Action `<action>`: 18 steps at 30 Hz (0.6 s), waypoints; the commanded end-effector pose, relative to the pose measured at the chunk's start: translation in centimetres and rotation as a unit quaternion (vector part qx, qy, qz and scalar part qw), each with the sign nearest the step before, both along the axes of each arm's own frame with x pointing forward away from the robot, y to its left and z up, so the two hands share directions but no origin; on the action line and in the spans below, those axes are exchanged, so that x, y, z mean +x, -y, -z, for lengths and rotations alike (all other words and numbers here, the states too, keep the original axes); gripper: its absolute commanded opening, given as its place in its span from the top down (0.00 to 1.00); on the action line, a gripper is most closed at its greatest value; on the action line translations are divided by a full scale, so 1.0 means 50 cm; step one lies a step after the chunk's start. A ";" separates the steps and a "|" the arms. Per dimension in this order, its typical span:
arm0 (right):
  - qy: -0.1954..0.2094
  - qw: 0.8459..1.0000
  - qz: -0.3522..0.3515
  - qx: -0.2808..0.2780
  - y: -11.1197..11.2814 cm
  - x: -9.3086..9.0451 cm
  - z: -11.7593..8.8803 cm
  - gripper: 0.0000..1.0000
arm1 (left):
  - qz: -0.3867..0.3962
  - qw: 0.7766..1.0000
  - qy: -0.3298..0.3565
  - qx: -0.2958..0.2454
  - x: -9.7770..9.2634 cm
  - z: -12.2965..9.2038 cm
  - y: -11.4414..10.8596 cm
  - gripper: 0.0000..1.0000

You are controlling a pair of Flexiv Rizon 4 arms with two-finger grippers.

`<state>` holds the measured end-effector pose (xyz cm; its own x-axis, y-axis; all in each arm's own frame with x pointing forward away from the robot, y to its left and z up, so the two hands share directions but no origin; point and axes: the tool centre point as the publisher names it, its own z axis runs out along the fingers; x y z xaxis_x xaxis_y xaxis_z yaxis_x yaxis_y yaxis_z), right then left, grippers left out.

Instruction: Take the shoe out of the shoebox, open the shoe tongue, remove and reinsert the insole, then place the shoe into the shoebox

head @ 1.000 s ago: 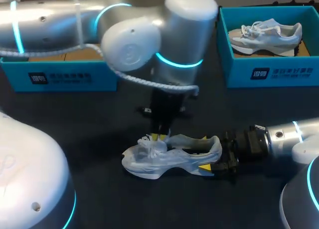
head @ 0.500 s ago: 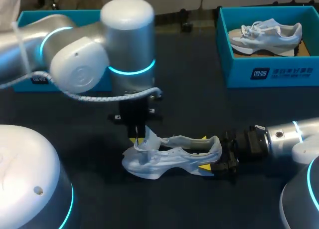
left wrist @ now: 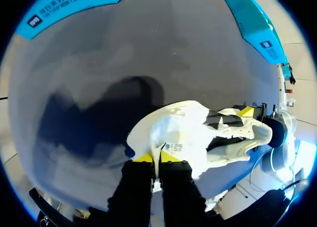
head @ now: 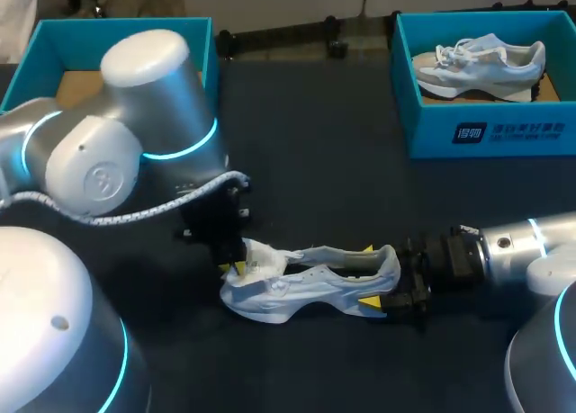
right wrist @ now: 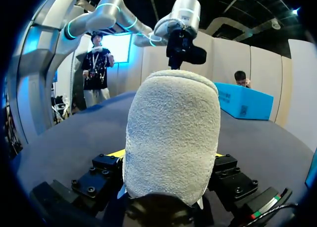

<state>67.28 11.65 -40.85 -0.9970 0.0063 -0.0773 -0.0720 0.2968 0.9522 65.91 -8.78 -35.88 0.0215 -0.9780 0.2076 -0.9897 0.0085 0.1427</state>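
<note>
A white shoe (head: 306,285) stands upright on the dark table, toe toward my left arm. My left gripper (head: 237,268) is shut on the shoe tongue (head: 261,258) and holds it pulled out over the toe. In the left wrist view the tongue (left wrist: 171,133) runs from the shut gripper (left wrist: 158,158) into the shoe's opening. My right gripper (head: 369,274) is shut on the shoe's heel, one yellow tip on each side. In the right wrist view the padded heel (right wrist: 171,133) fills the gap between the fingers (right wrist: 116,153).
A teal shoebox (head: 486,130) at the back right holds a second grey-white shoe (head: 477,62). Another teal shoebox (head: 126,24) stands at the back left, partly behind my left arm. Bare table lies between the boxes and in front of the shoe.
My left arm has swung left and lower, drawing the tongue out of the shoe toward the toe. The right arm and the shoe's heel have stayed put.
</note>
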 end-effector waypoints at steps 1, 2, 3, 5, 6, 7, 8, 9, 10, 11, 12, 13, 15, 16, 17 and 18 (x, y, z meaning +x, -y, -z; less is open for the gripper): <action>0.000 1.000 0.000 -0.003 -0.002 -0.004 0.001 1.00 | -0.015 0.997 0.001 -0.072 -0.003 0.012 -0.020 0.78; 0.000 1.000 0.000 -0.003 -0.002 -0.004 0.001 1.00 | -0.015 0.997 0.002 -0.070 -0.002 0.012 -0.021 0.76; 0.000 1.000 0.000 -0.003 -0.002 -0.004 0.001 1.00 | -0.016 0.998 0.004 -0.068 -0.001 0.012 -0.024 0.67; 0.000 1.000 0.000 -0.003 -0.002 -0.004 0.001 1.00 | -0.014 0.998 0.010 -0.064 -0.001 0.009 -0.029 0.51; 0.000 1.000 0.000 -0.003 -0.002 -0.004 0.001 1.00 | -0.014 0.998 0.011 -0.065 0.000 0.005 -0.031 0.33; 0.000 1.000 0.000 -0.003 -0.002 -0.004 0.001 1.00 | -0.012 0.997 0.014 -0.070 0.002 -0.003 -0.033 0.23; 0.000 1.000 0.000 -0.003 -0.002 -0.004 0.001 1.00 | -0.011 0.997 0.024 -0.076 0.002 -0.019 -0.034 0.17; 0.000 1.000 0.000 -0.003 -0.002 -0.004 0.001 1.00 | -0.006 0.996 0.023 -0.085 0.003 -0.035 -0.034 0.17; 0.000 1.000 0.000 -0.003 -0.002 -0.004 0.001 1.00 | -0.002 0.995 0.031 -0.092 0.006 -0.051 -0.033 0.18; 0.000 1.000 0.000 -0.003 -0.002 -0.004 0.001 1.00 | -0.001 0.995 0.038 -0.096 0.009 -0.067 -0.030 0.20; 0.000 1.000 0.000 -0.003 -0.002 -0.004 0.001 1.00 | -0.001 0.994 0.038 -0.098 0.011 -0.077 -0.027 0.23; 0.000 1.000 0.000 -0.003 -0.002 -0.004 0.001 1.00 | 0.001 0.994 0.041 -0.101 0.013 -0.087 -0.024 0.24; 0.000 1.000 0.000 -0.003 -0.002 -0.004 0.001 1.00 | 0.012 0.993 0.044 -0.105 0.024 -0.121 -0.010 0.27; 0.000 1.000 0.000 -0.003 -0.002 -0.004 0.001 1.00 | 0.014 0.993 0.047 -0.106 0.028 -0.129 -0.006 0.26; 0.000 1.000 0.000 -0.003 -0.002 -0.004 0.001 1.00 | 0.020 0.993 0.053 -0.106 0.034 -0.145 0.002 0.26; 0.000 1.000 0.000 -0.003 -0.002 -0.004 0.001 1.00 | 0.030 0.992 0.057 -0.104 0.037 -0.162 0.010 0.24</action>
